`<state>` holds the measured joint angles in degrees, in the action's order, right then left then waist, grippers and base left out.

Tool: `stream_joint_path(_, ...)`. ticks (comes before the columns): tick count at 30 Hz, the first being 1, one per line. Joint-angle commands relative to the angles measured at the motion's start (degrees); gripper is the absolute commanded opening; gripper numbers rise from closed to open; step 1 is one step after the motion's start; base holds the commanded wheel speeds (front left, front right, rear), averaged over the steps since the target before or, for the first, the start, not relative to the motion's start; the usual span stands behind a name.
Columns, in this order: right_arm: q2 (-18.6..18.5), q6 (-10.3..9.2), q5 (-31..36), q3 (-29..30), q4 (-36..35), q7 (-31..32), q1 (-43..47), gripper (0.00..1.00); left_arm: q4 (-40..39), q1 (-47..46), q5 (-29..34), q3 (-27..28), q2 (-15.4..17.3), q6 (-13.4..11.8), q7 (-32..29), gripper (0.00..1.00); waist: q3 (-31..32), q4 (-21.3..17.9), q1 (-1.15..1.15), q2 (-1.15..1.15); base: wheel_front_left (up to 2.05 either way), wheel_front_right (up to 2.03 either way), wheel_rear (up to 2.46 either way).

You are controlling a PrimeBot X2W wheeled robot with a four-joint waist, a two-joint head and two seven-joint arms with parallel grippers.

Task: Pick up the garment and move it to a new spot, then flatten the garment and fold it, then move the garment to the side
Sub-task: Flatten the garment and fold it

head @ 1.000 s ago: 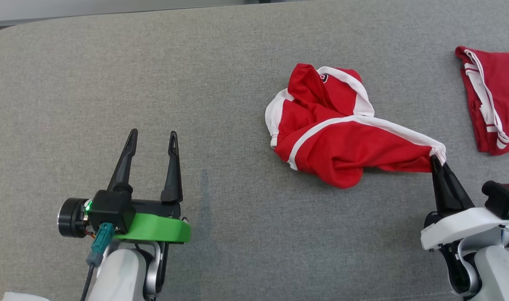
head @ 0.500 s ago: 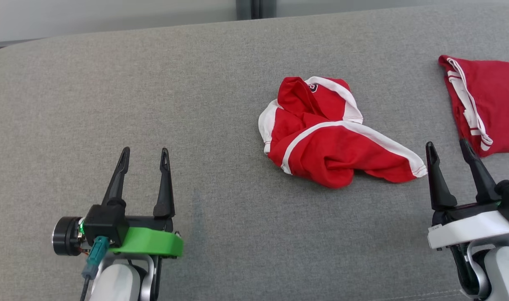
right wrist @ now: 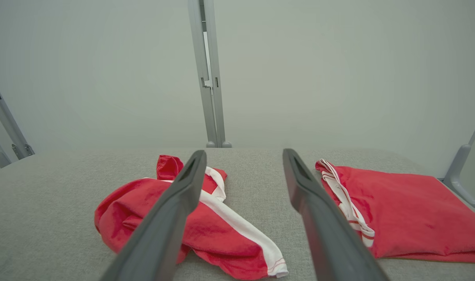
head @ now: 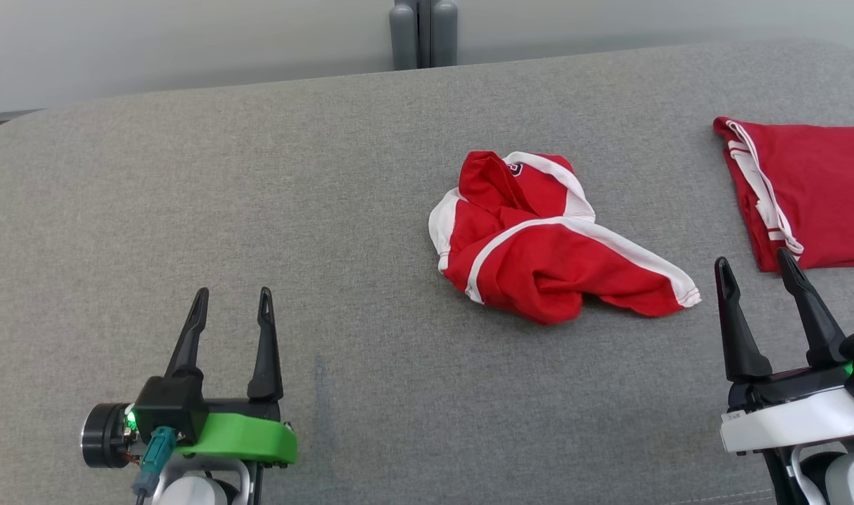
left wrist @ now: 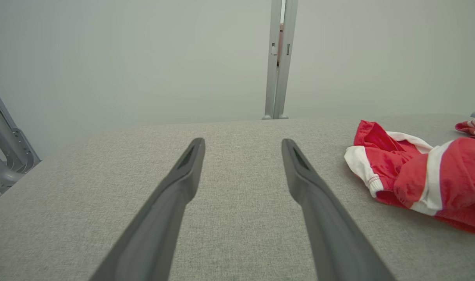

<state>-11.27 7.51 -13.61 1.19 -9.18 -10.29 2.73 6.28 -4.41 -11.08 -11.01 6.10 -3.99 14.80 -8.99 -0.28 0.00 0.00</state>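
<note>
A crumpled red-and-white garment (head: 553, 238) is lying bunched near the middle of the grey tabletop (head: 259, 175), touching neither gripper. The right gripper (head: 753, 259) is hovering just beside its near-right corner, fingers (head: 735, 330) spread wide. The left gripper (head: 233, 293) is hanging well apart at the near left, fingers likewise spread. A folded red garment (head: 805, 193) is lying at the far right.

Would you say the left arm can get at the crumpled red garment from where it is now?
Probably yes: the left gripper is open, and only bare grey surface lies between it and the crumpled garment off to its right.
</note>
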Motion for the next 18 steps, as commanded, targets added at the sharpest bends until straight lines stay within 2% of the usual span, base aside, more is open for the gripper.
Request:
stream_joint_path(1, 0.3, -0.05, 0.1, 0.1, -0.6, 0.2, 0.7, 1.0, -0.2, 0.6, -0.5, 0.0, 0.3, -0.2, 0.0, 1.0, -0.1, 0.1, 0.0, 0.0, 0.0, 0.0, 0.0)
stream_joint_path(8, 0.5, -0.05, -0.4, 0.3, -1.3, 0.9, 0.9, 1.0, -1.2, -0.2, -0.6, -1.1, 0.2, 0.1, -0.3, 1.0, -0.6, 0.2, 0.0, 0.0, 0.0, 0.0, 0.0)
stream_joint_path(12, 0.4, -0.04, -0.7, 0.1, -1.7, 1.0, 0.3, 1.0, -1.0, -3.9, -0.6, -5.9, -1.0, 3.2, -2.9, 1.0, -1.9, 0.5, 0.0, 0.0, 0.0, 0.0, 0.0)
stream_joint_path(13, 0.1, -0.05, -0.9, -0.4, -1.9, 0.8, -1.0, 1.0, 0.4, -7.3, -1.5, -10.8, -2.1, 6.0, -6.0, 1.0, -3.7, 0.0, 0.0, 0.0, 0.0, 0.0, 0.0)
stream_joint_path(14, -0.2, -0.05, -1.2, -0.8, -1.7, 0.6, -1.6, 1.0, 2.0, -9.5, -2.2, -13.9, -2.5, 7.3, -7.9, 1.0, -4.9, -0.5, 0.0, 0.0, 0.0, 0.0, 0.0)
stream_joint_path(18, -0.1, -0.05, -1.9, -1.7, -1.0, 0.1, -3.1, 1.0, 7.1, -13.7, -5.1, -18.2, -3.0, 8.3, -11.0, 1.0, -7.0, -2.2, 0.0, 0.0, 0.0, 0.0, 0.0)
